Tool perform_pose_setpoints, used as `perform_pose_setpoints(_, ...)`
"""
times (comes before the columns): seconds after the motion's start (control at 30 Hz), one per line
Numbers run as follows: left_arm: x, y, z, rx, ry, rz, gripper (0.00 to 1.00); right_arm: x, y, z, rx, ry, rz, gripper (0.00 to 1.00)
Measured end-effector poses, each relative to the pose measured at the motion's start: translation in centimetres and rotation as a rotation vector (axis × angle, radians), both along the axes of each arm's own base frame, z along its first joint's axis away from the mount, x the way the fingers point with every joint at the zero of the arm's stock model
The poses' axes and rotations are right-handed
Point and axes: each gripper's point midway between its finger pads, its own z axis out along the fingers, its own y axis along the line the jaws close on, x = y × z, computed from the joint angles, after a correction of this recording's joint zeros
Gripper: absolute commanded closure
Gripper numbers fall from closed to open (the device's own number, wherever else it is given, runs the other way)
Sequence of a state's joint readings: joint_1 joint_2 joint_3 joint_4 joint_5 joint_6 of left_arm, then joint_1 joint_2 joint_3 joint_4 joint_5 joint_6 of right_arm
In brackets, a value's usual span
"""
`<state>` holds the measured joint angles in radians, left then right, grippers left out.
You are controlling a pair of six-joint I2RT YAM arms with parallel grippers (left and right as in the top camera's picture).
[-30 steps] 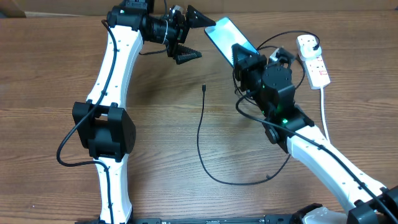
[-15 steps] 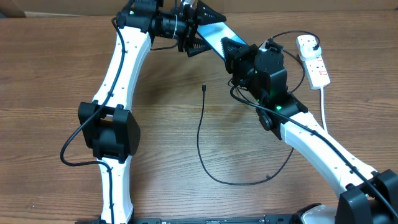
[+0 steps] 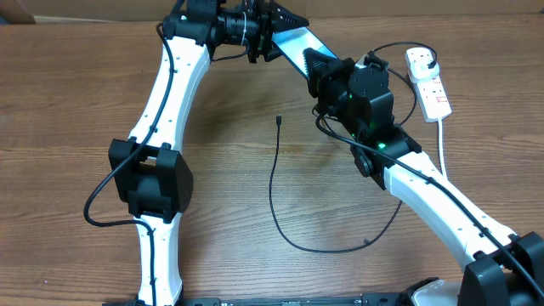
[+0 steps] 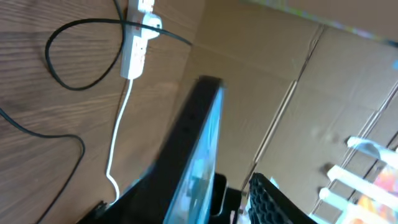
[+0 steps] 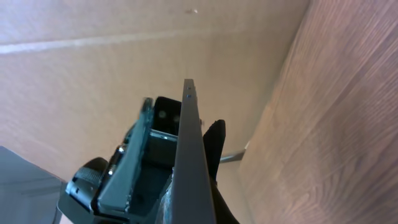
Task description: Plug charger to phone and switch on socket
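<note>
Overhead: phone (image 3: 293, 41) is raised at the far edge of the table (image 3: 68, 102), spanned between both arms. The right gripper (image 3: 313, 68) is clenched on its near end and the left gripper (image 3: 276, 38) straddles the far end. Can't tell if the left has clamped: its wrist cam shows the phone edge-on and blurred, with a gap to the one finger (image 4: 268, 198) in view. The right wrist cam gives just the phone's thin edge running up the frame, the other gripper's dark body behind it, and the cardboard wall (image 5: 93, 62). Only overhead shows the charger cable (image 3: 274, 178) lying loose mid-table, its connector (image 3: 279, 120) free and well apart from the phone; the right arm covers part of the cable's run. The power strip (image 3: 427, 81) lies far right, its white cord (image 3: 443, 144) trailing toward the near side. The left wrist cam also catches the strip, with black cable looped beside it.
</note>
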<state>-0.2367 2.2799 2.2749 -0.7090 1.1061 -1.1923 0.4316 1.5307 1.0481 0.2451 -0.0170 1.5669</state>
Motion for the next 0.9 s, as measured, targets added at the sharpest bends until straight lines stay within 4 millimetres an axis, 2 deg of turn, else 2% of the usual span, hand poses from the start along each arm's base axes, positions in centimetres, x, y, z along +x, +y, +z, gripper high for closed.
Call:
perform_pose_setpoints(0.37,0.7,-1.7,-0.1,0.027,-0.006,0.051,0.74,1.3,-0.9,-0.3,0.054,0.006,-0.066,0.96)
perform_pose_setpoints(0.47,0.8,-1.7,0.0,0.026,0.001,0.062,0.81,1.4,-1.0,0.0,0.062,0.004,-0.075,0.96)
perform_pose_setpoints(0.6,0.9,-1.8,-0.1,0.030,0.003,0.071,0.94,1.6,-1.3,0.1,0.081,0.010,-0.088,0.96)
perform_pose_setpoints(0.9,1.1,-2.0,0.1,0.034,-0.033,0.070,0.96,1.7,-1.5,0.1,0.133,0.047,-0.100,0.96)
